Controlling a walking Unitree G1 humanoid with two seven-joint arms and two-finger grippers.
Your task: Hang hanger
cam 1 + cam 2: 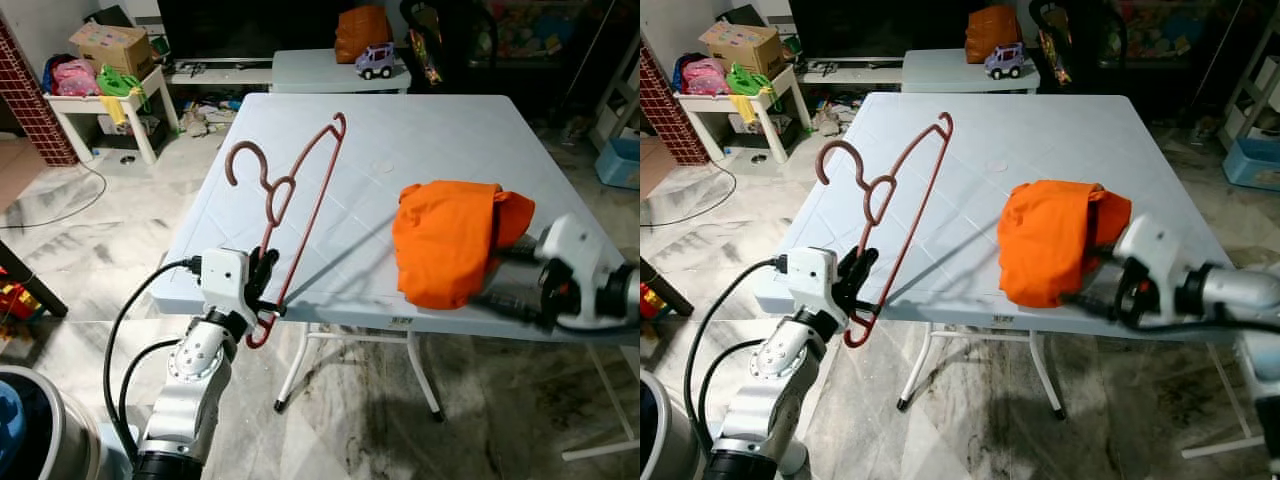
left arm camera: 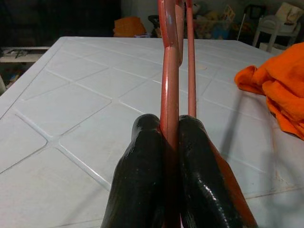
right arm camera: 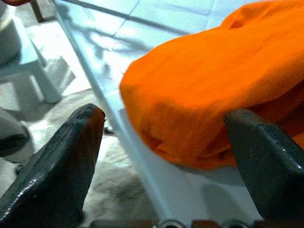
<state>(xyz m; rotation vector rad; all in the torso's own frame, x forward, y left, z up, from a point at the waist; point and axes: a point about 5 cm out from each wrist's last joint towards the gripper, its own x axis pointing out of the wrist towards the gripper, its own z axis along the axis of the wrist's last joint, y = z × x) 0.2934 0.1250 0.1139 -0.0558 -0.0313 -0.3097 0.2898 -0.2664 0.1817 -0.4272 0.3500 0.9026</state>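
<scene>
We hold the red hanger up over the bench.

Our left pincer (image 1: 264,290) is squeezed tight on the red hanger (image 1: 300,205), down near its low end at the front edge of the bench (image 1: 440,140). The hanger leans up and away over the light blue bench top, and its hook (image 1: 243,160) curls to the left. Our right pincer (image 3: 166,156) is wide open with nothing in it. Its two black fingers (image 3: 57,166) sit at the right side of the orange cloth (image 1: 450,240), which lies in a heap at the front right of the bench. Behind the bench we see a small toy car (image 1: 375,60) on a low table. There are no words we can read.
</scene>
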